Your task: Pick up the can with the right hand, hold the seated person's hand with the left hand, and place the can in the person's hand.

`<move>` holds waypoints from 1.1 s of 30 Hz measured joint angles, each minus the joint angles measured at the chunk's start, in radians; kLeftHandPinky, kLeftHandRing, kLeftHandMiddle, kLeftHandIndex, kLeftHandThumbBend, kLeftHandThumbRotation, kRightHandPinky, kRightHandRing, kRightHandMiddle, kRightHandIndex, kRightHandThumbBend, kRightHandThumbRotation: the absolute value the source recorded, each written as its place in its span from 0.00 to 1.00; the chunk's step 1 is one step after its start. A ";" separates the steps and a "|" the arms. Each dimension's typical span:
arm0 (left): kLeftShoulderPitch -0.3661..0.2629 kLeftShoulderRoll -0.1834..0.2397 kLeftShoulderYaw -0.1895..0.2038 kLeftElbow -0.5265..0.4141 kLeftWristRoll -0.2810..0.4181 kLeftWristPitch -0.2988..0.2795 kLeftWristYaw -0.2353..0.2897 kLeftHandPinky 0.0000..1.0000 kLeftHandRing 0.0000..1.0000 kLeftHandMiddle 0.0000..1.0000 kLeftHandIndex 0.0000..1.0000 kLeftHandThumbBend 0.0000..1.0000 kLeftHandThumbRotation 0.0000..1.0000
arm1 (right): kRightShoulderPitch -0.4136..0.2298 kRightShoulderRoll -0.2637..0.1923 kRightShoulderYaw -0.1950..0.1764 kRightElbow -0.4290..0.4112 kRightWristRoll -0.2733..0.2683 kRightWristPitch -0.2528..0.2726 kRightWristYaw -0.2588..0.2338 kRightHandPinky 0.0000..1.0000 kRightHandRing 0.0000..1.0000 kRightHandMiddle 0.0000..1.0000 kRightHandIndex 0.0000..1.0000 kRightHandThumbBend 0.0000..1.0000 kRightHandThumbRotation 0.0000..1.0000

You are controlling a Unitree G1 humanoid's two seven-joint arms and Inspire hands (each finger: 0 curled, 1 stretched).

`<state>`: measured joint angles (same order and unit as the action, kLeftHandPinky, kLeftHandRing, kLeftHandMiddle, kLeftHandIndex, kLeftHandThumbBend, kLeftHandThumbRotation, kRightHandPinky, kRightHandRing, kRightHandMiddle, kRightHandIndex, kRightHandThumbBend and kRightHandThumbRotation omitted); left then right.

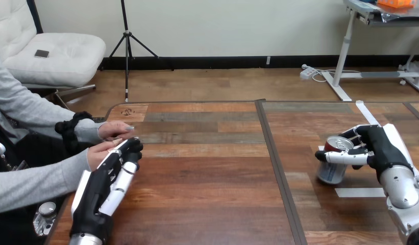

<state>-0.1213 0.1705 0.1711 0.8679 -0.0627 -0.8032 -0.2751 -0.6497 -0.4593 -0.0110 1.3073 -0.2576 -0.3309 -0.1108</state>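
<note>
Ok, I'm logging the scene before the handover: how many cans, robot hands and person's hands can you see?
can: 1
robot hands: 2, left hand and right hand
person's hands: 2, upper hand and lower hand
Total: 5

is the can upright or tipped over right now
Upright, leaning slightly: the can shows its silver top facing up, base down toward the table, with the right hand curled round it.

Prob. a robot test lab: wood table (207, 204) w/ white tape marks (359, 192), seated person (23, 107) alongside.
</note>
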 measured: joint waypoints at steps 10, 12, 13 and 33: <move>-0.001 0.101 -0.034 -0.028 0.253 -0.039 0.134 0.70 0.76 0.78 0.77 0.46 0.38 | 0.000 -0.012 0.000 -0.005 0.001 -0.024 0.015 0.37 0.40 0.44 0.45 0.80 0.00; -0.001 0.125 -0.038 -0.042 0.296 -0.039 0.160 0.68 0.75 0.77 0.77 0.51 0.38 | 0.000 -0.014 0.000 -0.006 0.001 -0.029 0.017 0.37 0.40 0.44 0.45 0.80 0.00; -0.001 0.136 -0.038 -0.051 0.316 -0.038 0.173 0.67 0.75 0.77 0.77 0.54 0.38 | 0.000 -0.015 0.000 -0.006 0.001 -0.032 0.018 0.37 0.40 0.44 0.45 0.80 0.00; -0.011 0.282 -0.033 -0.309 0.559 0.081 0.403 0.61 0.76 0.80 0.79 0.98 0.33 | 0.000 -0.015 0.001 -0.014 0.003 -0.070 0.034 0.36 0.39 0.43 0.44 0.81 0.00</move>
<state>-0.1323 0.4530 0.1382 0.5589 0.4958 -0.7221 0.1284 -0.6497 -0.4742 -0.0098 1.2935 -0.2549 -0.4006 -0.0769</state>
